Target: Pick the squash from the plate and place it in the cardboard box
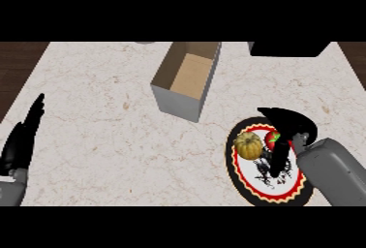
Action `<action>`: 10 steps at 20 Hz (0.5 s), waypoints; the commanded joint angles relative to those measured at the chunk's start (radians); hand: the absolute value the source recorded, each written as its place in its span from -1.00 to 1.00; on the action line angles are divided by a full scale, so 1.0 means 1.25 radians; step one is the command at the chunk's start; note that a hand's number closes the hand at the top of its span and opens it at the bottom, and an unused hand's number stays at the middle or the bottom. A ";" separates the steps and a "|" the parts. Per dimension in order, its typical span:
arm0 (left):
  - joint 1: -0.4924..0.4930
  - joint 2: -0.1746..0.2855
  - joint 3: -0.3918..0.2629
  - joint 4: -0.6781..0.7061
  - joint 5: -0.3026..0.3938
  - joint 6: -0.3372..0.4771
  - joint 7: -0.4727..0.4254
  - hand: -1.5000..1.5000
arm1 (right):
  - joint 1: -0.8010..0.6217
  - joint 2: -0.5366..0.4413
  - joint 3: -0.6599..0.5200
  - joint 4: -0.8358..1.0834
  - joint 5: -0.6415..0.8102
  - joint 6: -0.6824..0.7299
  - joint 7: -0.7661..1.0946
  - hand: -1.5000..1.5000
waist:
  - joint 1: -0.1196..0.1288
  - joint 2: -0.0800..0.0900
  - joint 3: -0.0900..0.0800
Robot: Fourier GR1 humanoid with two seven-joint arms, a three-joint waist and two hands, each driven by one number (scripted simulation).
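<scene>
Squash (249, 145) is on the plate (241, 181), in its left-far part and fully uncovered. It's roundish, only slightly longer near-to-far, and its ribs run the same way. Can't tell which end has the stem. A small red item with a green bit (271, 139) sits just right of it, on the same plate.

Right hand (292, 125) is over the plate's far-right part, beside the squash. Its fingers are spread and curved, not wrapped round anything, and one dark finger (279, 160) stretches toward the near side across the plate's middle.

Left hand (20, 143) rests at the left edge of the worktop (100, 121), fingers straight, pointing far.

Cardboard box (182, 80) stands open-topped, far-left of the plate and well apart from it. A dark object (289, 47) sits at the far right edge.
</scene>
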 commanded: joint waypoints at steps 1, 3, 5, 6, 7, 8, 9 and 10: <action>0.040 0.014 0.027 -0.044 0.000 -0.016 0.005 0.00 | -0.019 0.023 0.004 0.073 0.037 0.056 0.007 -1.00 | -0.006 -0.002 0.000; 0.020 -0.008 0.027 -0.029 -0.009 -0.008 -0.002 0.00 | -0.023 0.099 0.034 0.095 0.079 0.022 0.053 -1.00 | -0.009 -0.001 0.000; 0.028 -0.009 0.033 -0.037 -0.024 -0.020 0.017 0.00 | -0.027 0.074 -0.007 0.075 0.063 0.095 0.036 -1.00 | -0.012 -0.002 0.000; 0.035 -0.001 0.056 -0.056 -0.007 -0.036 0.035 0.00 | -0.036 0.074 -0.024 0.128 0.081 0.085 -0.024 -1.00 | -0.010 -0.002 0.000; 0.023 -0.014 0.052 -0.019 -0.027 -0.023 0.006 0.00 | -0.041 0.127 0.000 0.121 0.106 0.066 0.028 -1.00 | -0.011 -0.002 0.000; 0.025 -0.040 0.049 0.011 -0.037 -0.020 -0.029 0.00 | -0.025 0.133 -0.021 0.092 0.109 0.067 0.044 -1.00 | -0.014 -0.002 0.000; 0.015 -0.044 0.031 -0.044 -0.058 -0.008 0.028 0.00 | -0.008 0.141 -0.009 0.078 0.119 0.070 0.043 -1.00 | -0.014 -0.003 0.000; -0.012 -0.045 0.047 0.022 -0.046 -0.023 -0.008 0.00 | 0.010 0.104 -0.005 0.121 0.146 0.057 -0.031 -1.00 | -0.016 -0.001 0.000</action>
